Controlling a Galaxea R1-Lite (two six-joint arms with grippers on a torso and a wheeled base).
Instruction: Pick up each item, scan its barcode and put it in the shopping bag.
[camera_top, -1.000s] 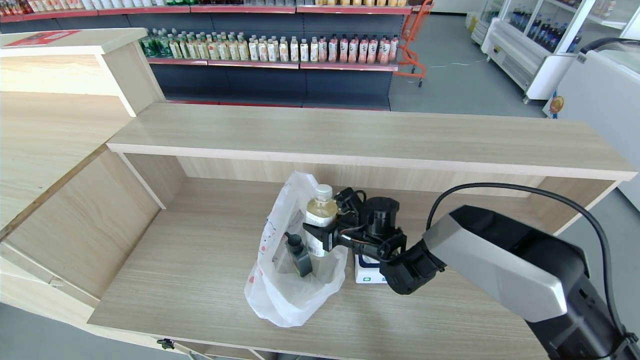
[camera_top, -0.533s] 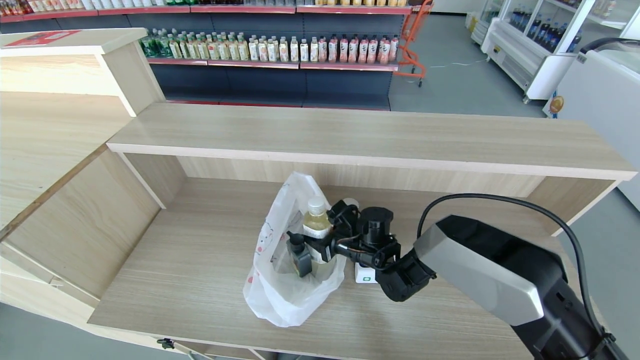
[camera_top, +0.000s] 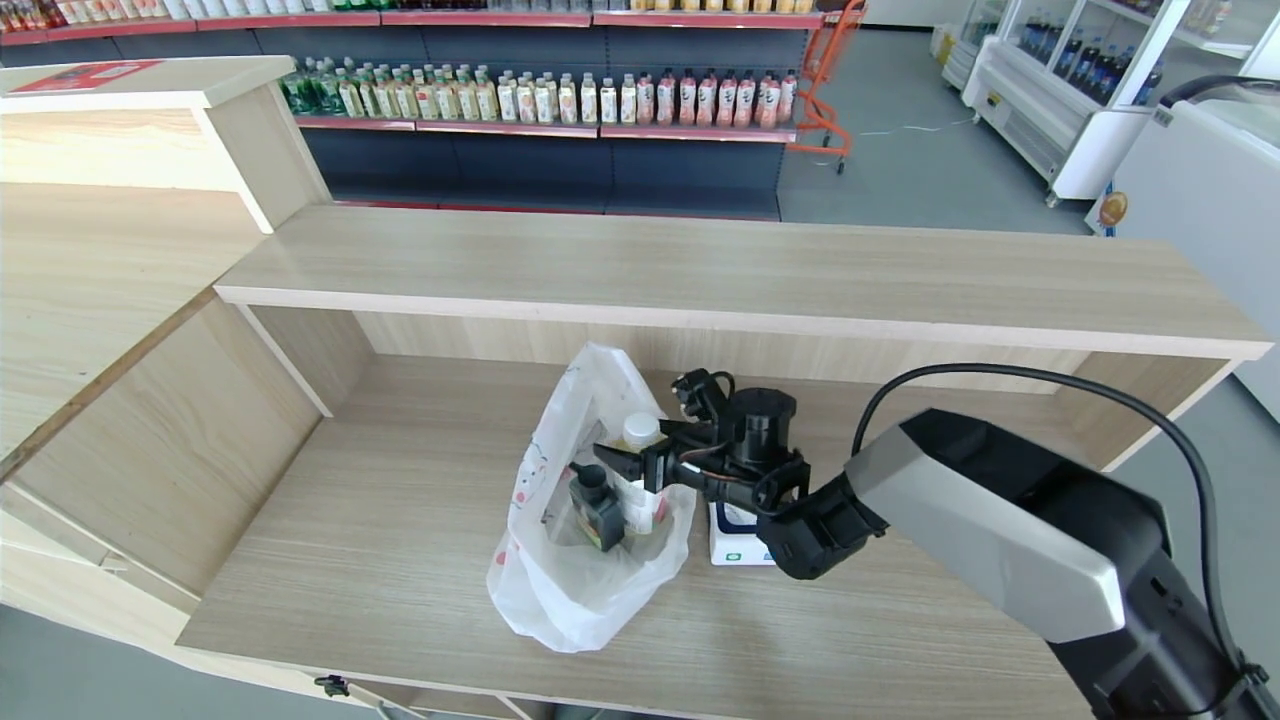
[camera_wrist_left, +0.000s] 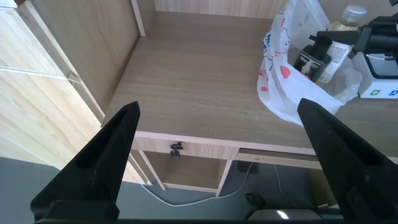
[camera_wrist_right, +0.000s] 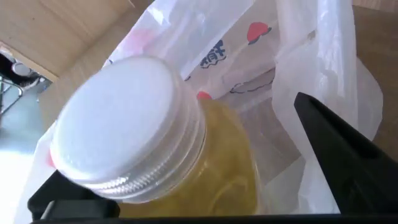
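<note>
A white plastic shopping bag (camera_top: 560, 590) stands open on the lower counter (camera_top: 400, 560). Inside it leans a bottle of yellow drink (camera_top: 641, 432) with a white cap (camera_wrist_right: 121, 118), next to a small black item (camera_top: 598, 512). My right gripper (camera_top: 635, 456) hangs over the bag's mouth, open, its fingers (camera_wrist_right: 348, 162) on either side of the bottle's neck with a gap to it. My left gripper (camera_wrist_left: 219, 107) is open and holds nothing, off the counter's front edge. From there the bag (camera_wrist_left: 283, 93) lies ahead to one side.
A white box with a green mark (camera_top: 738, 540) sits on the counter right of the bag, partly behind my right wrist. A raised wooden ledge (camera_top: 740, 280) runs along the back. A side panel (camera_top: 170, 450) walls the left. Store shelves stand beyond.
The bottle has gone down into the bag and now sits lower between the right gripper's fingers, which have let go of it. The right arm dipped, then rose slightly.
</note>
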